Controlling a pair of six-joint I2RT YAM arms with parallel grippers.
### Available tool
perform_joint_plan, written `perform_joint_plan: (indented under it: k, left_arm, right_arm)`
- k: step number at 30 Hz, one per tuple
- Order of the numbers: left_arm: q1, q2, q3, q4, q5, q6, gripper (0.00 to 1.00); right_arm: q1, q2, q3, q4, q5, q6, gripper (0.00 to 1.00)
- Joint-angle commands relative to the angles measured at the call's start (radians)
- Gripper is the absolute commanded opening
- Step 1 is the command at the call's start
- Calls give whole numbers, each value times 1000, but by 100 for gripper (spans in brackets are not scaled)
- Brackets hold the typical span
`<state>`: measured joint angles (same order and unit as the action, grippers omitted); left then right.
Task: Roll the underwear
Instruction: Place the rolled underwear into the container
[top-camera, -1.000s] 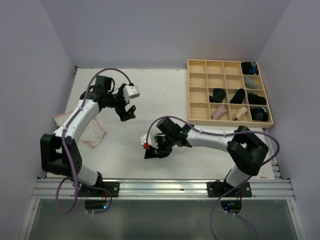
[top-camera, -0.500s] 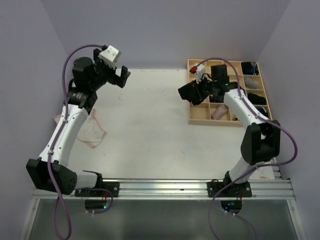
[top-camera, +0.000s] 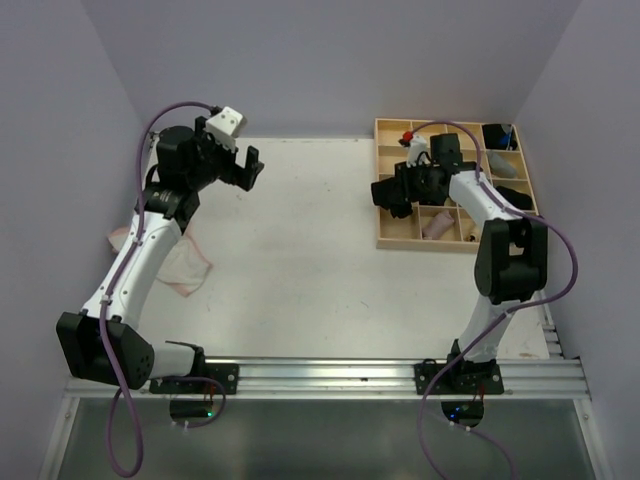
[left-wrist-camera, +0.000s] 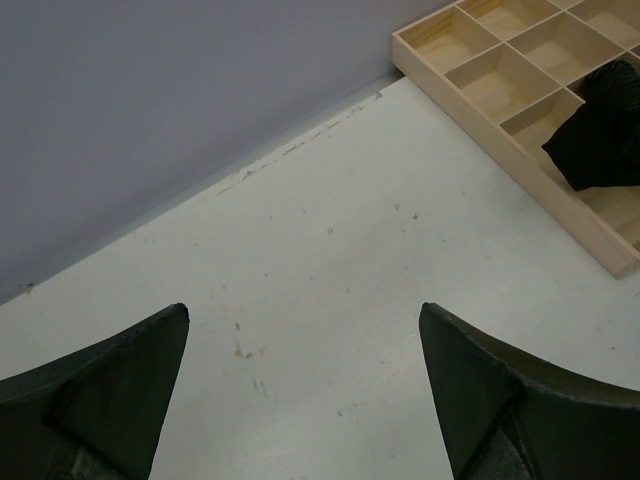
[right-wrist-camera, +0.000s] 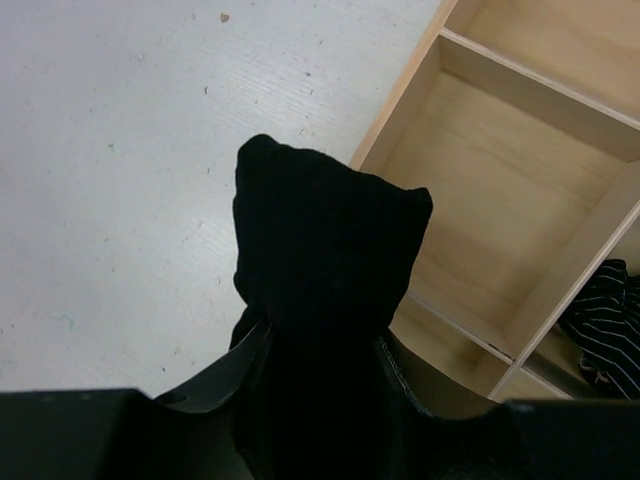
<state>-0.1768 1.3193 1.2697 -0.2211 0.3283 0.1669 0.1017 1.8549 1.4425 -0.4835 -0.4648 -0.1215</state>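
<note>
Top view: right hand (top-camera: 392, 193) has swung from the middle of the bench (top-camera: 300, 250) to the grid tray's (top-camera: 430, 243) left edge; left hand (top-camera: 247, 168) has lifted toward the back wall (top-camera: 320, 70), spread and empty; whitish underwear (top-camera: 185, 265) lies flat at the left.
Left wrist: fingers wide, bare bench below.
Right wrist: hand pinching black rolled underwear (right-wrist-camera: 320, 250) beside an empty compartment (right-wrist-camera: 500, 190); drop-off likely next.

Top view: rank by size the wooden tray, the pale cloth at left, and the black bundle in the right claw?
1. Wooden grid tray
2. Pale underwear, partly covered
3. Black underwear in the right claw, mostly hidden
</note>
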Motion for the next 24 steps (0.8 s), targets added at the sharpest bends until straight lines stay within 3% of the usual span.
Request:
perform_joint_plan:
  k: [1, 7, 14, 20, 24]
  left_arm:
    - [3, -15, -6, -20, 2, -4, 100]
    - [2, -11, -9, -27, -17, 11, 100]
    - [2, 3, -13, -27, -43, 39, 100]
    - [2, 14, -13, -29, -61, 49, 100]
    - [2, 24, -13, -29, -84, 52, 100]
  right_arm:
    - [-13, 27, 58, 69, 18, 37, 0]
    - [-39, 72, 119, 164, 78, -65, 0]
    - [-37, 150, 193, 157, 162, -381, 0]
    - [15, 126, 95, 198, 348, -631, 0]
    - [81, 119, -11, 313, 443, -679, 0]
